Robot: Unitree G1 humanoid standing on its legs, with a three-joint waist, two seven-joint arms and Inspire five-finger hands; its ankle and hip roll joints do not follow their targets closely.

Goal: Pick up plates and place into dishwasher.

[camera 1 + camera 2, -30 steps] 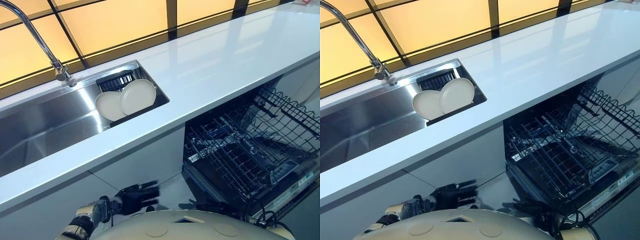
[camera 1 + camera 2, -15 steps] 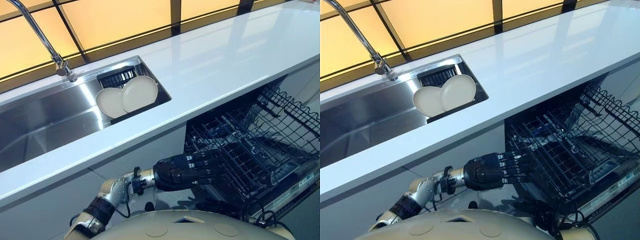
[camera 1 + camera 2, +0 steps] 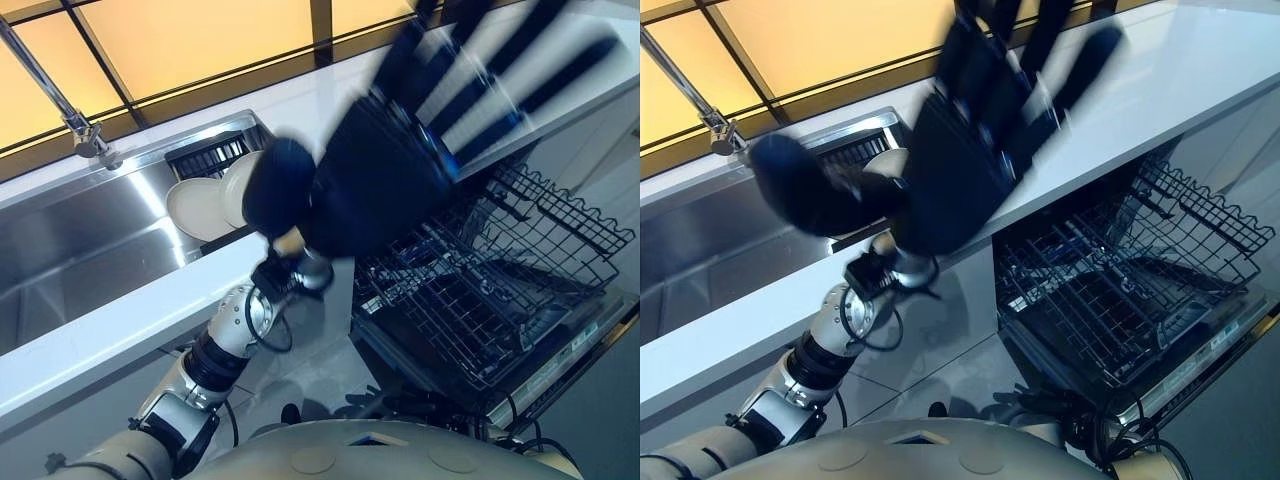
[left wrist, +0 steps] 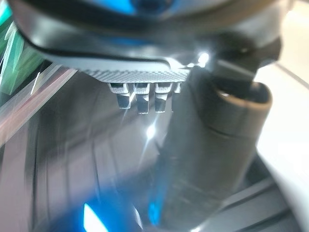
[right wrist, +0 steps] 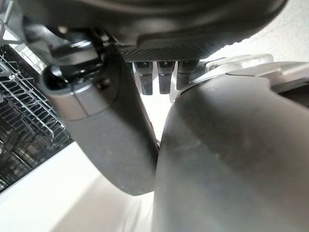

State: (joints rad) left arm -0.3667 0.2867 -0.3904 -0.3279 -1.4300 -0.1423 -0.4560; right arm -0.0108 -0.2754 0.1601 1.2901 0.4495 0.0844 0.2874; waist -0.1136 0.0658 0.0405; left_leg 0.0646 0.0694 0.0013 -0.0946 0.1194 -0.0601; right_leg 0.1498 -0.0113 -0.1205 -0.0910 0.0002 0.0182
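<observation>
Hovering close before the head camera, the left robot hand (image 3: 385,180) spreads its fingers (image 3: 560,75) straight and released, holding nothing, while two white plates (image 3: 197,208) lean overlapping at the right end of the sink (image 3: 80,250) set in the counter (image 3: 100,335), the dishwasher rack (image 3: 480,300) stands pulled out below, and the right robot hand (image 5: 159,19) is one whose state I cannot tell.

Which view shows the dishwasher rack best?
Right eye view: rack sits clear of the left robot hand. In the left eye view that hand overlaps its edge. Right wrist view catches a corner; left wrist view is too blurred.
</observation>
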